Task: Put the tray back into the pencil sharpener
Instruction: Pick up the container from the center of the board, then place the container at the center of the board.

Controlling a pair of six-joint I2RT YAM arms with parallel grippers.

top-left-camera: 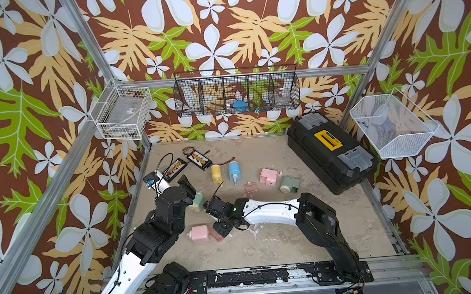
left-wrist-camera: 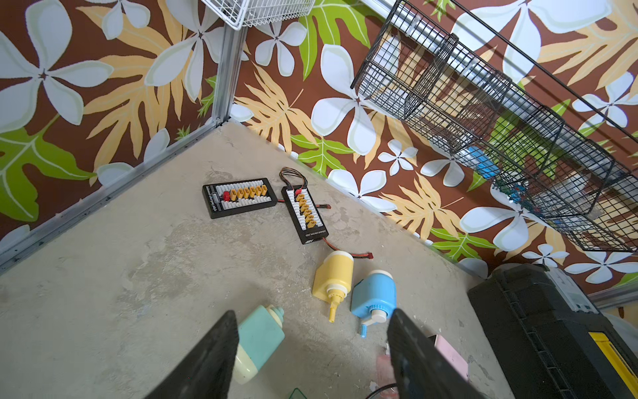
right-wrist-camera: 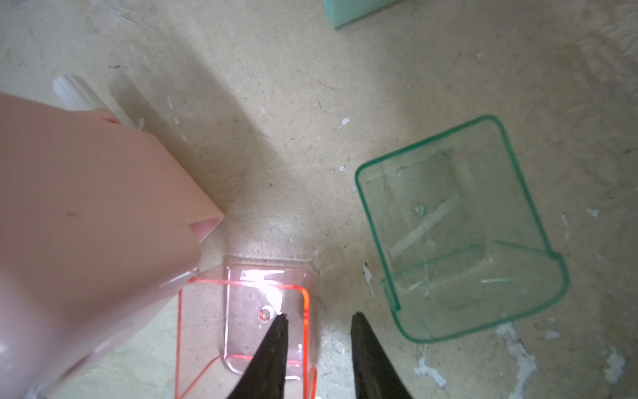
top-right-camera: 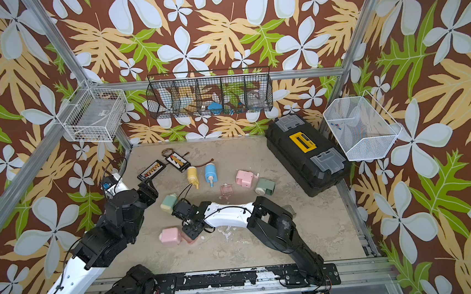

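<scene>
Task thing: the pink tray [right-wrist-camera: 266,300] lies on the worktop [right-wrist-camera: 293,103], outside the pink pencil sharpener [right-wrist-camera: 86,224]. It sits just beside the sharpener, whose corner overlaps the tray's rim in the right wrist view. Whether they touch, I cannot tell.
Right tool: the right tool [right-wrist-camera: 319,316] is partly open and low over the tray. One finger is inside the tray and one outside, with a side wall between them. A gap shows on both sides of the wall, so nothing is gripped.
Left tool: the left tool [left-wrist-camera: 310,312] is wide open and empty, raised above the worktop near a teal sharpener [left-wrist-camera: 257,340].
Neighbour: a green tray [right-wrist-camera: 459,235] lies near the pink one, clearly apart.
Likely step: closing on the wall to lift the tray.
Risk, slip: the wall is thin, clear and smooth. A pinch on one wall alone could let the tray swing or drop when lifted.
Risk, shove: an off-centre close would push the light tray sideways into the sharpener.
Risk, insertion: the sharpener lies loose with nothing bracing it. A tilted tray would probably jam at the opening and slide the body away.
</scene>
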